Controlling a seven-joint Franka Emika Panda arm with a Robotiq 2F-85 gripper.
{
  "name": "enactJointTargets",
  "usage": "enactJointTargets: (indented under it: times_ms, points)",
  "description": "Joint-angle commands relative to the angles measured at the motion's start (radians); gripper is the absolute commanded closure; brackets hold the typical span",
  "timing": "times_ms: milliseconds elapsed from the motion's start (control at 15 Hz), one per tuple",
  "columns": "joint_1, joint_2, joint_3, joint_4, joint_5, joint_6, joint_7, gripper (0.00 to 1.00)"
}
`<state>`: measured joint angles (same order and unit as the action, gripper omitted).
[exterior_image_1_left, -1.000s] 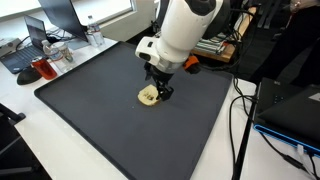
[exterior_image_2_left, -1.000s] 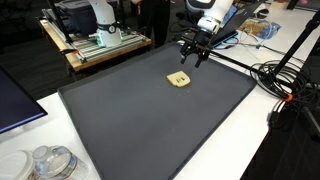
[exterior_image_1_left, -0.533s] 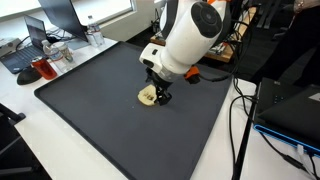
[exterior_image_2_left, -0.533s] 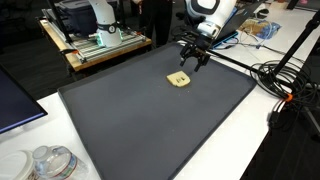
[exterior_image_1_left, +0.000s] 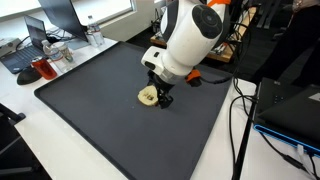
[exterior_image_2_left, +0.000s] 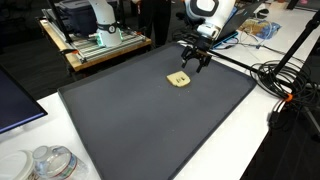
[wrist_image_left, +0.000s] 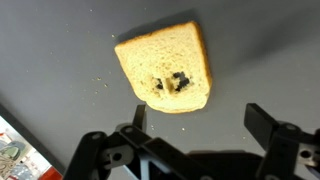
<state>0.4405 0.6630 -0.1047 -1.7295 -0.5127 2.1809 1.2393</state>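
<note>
Black two-finger gripper (wrist_image_left: 198, 128) held wide apart, nothing gripped.
A tan slice of bread (wrist_image_left: 165, 65), marked with dark specks, is found lying flat on the dark grey mat (exterior_image_1_left: 90, 115) just beneath the spread fingers; contact cannot be determined.

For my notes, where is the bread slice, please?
In both exterior views the tan bread slice lies on the dark grey mat, under the open end effector.
</note>
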Motion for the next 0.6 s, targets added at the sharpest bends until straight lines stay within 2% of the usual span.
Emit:
enactJointTargets:
  times_ms: [0,267,533]
  points:
    - [-0.029,-0.070,0.017,-0.089,-0.015,0.087,0.001,0.00]
    - [-0.076,-0.149,0.050,-0.188,0.029,0.204,-0.089,0.00]
    - [-0.119,-0.240,0.075,-0.293,0.070,0.247,-0.171,0.00]
